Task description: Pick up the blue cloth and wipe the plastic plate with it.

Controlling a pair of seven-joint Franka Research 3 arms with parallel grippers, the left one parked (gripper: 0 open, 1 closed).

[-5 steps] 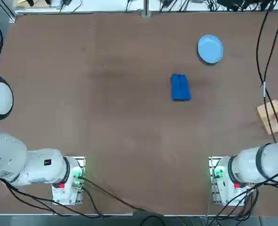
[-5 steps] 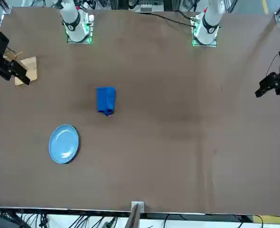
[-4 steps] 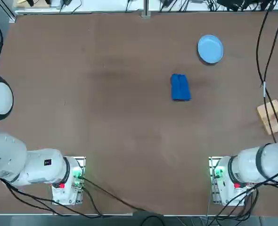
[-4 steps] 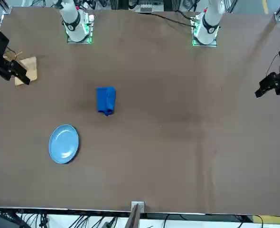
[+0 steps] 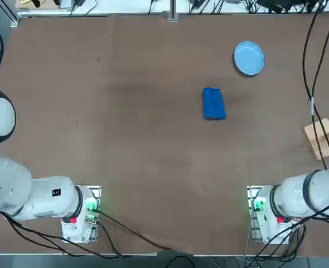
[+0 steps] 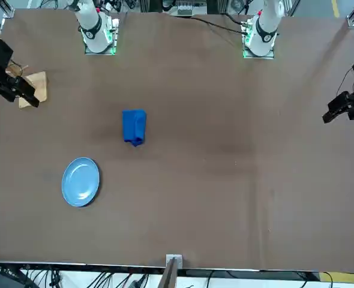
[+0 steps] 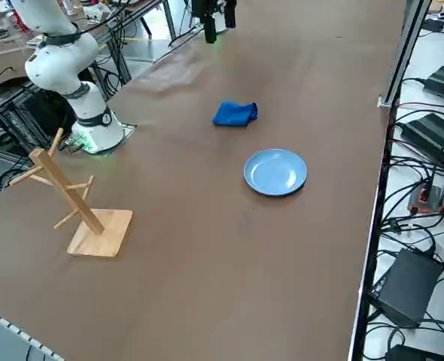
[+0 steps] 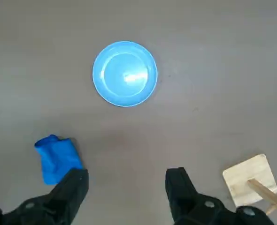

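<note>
- Nothing of the task is done as seen from overhead: the blue cloth [image 5: 213, 104] lies as a small bundle on the bare counter [image 5: 125, 139], right of the middle, and the plastic plate [image 5: 248, 58] sits apart from it, further from the robot and a little more to its right. Only the base and a lower part of the right arm show here; its hand is out of this picture.
- From the front, the same two things lie well apart from each other with bare counter between them. The cloth is nearer the robot's bases, the plate nearer this camera. The right gripper [image 6: 12, 90] hangs at the edge of the counter over a wooden stand [image 6: 34, 88], well away from both. It touches neither.
- From the right side, the cloth is a loose folded heap beyond the plate, and the plate is bare, nothing on it. The wooden stand with its pegs is upright near the counter's corner on the right arm's side.
- From the wrist camera, the jaws stand spread wide and empty, with brown counter showing between the two fingers [image 8: 70, 190]. The cloth appears close beside one finger, the plate further ahead, the stand's base by the other finger, all far below the hand.
- By my judgement everything is left: travel to the cloth, come down, pinch it, lift it, carry it to the plate and rub across the dish.
</note>
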